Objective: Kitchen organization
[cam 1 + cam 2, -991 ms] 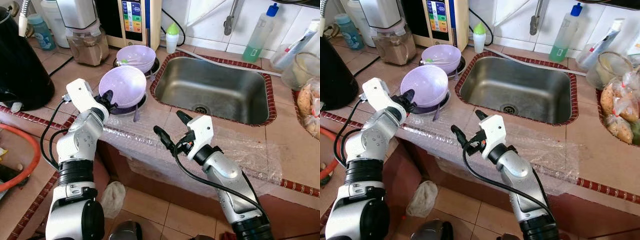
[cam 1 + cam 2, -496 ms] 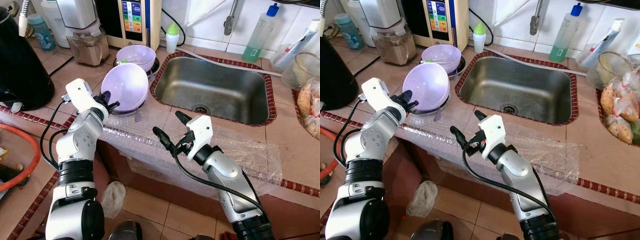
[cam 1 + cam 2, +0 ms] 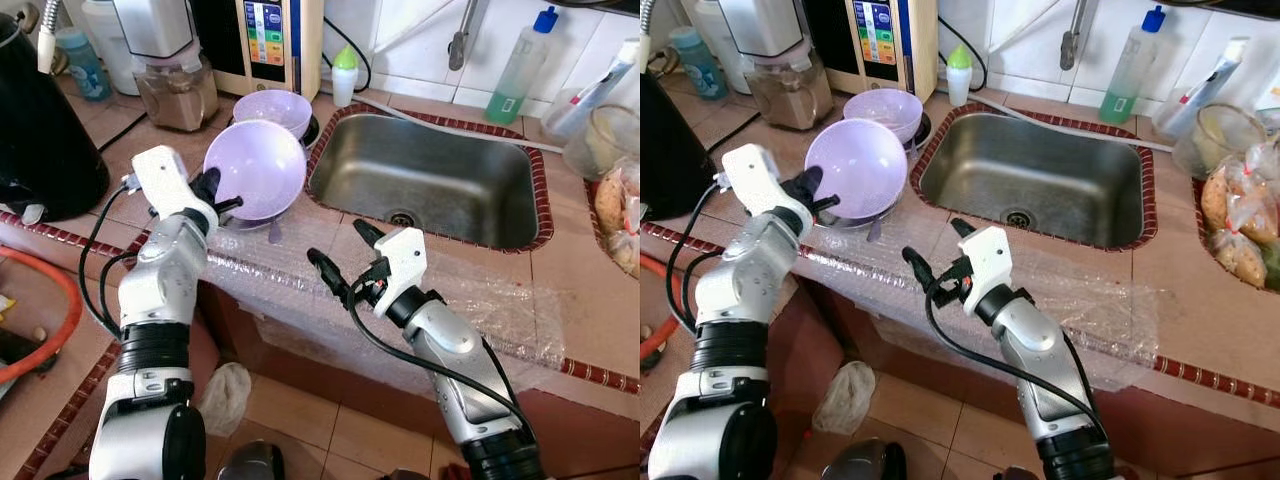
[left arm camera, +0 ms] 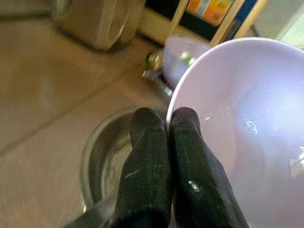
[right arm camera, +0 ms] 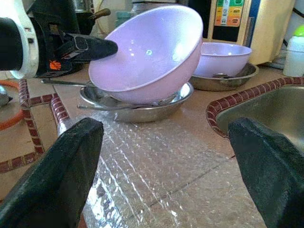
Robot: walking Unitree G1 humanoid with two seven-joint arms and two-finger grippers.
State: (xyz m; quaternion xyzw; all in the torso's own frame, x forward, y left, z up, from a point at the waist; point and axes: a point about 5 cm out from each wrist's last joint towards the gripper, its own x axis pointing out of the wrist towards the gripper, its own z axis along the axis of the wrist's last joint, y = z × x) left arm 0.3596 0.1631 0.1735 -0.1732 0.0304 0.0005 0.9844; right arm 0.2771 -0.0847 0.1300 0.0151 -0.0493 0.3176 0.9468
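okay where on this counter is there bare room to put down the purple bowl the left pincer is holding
Free: the plastic-wrapped counter strip in front of the sink, past the open right pincer, and the sink basin itself. Crowded: around the left pincer, where the purple bowl tilts over a steel dish, with a second purple bowl and the blender behind.

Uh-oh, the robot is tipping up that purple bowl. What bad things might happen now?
The left gripper pinches only the thin rim of the tilted purple bowl, so it might slip out and clatter onto the metal dish below. The bowl also leans toward the second purple bowl and the sink; lifted carelessly, it may bump one or tumble in.
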